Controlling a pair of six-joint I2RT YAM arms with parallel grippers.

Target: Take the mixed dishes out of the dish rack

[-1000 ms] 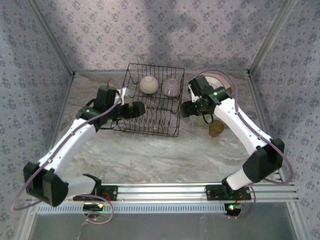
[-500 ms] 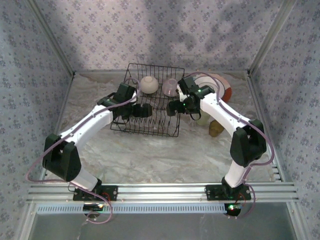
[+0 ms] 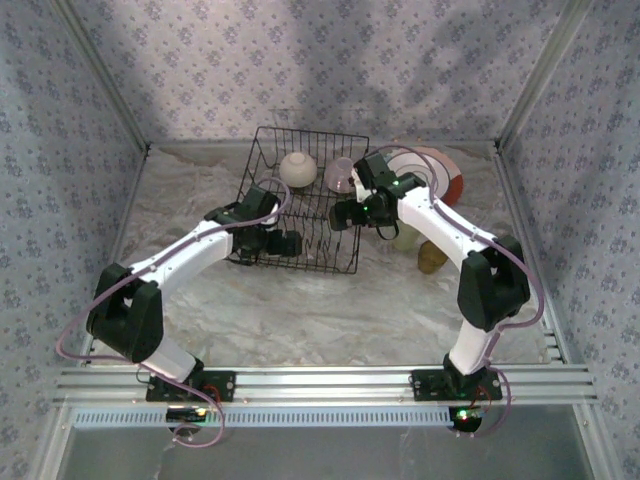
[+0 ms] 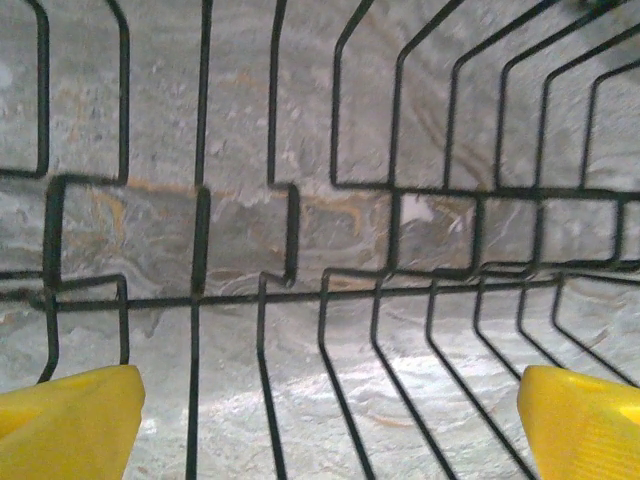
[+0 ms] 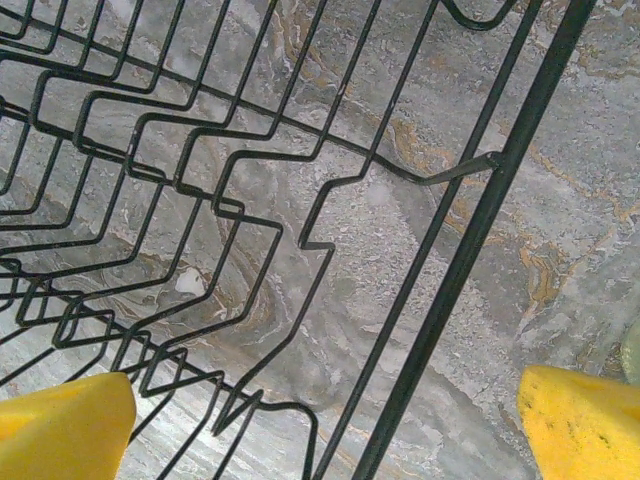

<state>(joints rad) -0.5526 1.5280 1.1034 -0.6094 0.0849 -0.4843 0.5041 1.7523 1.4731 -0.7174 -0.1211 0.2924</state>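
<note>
Over the dish rack (image 3: 308, 216), both arms (image 3: 195, 248) (image 3: 440, 216) angle inward

Black wire rack (image 3: 310, 215); cream bowl (image 3: 298, 169); lavender bowl (image 3: 340, 174); red-rimmed white plate (image 3: 441, 170); grey-marbled table (image 3: 300, 310).

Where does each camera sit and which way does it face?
Top external: above and behind the bases, looking down on the dish rack and table; left arm and right arm show.
Left wrist: on the left gripper, looking down through rack wires; yellow fingertips at bottom corners.
Right wrist: on the right gripper, looking down at the rack's rim wire; fingertips likewise.
Shared: both wrist views show wires over marbled table.
</note>
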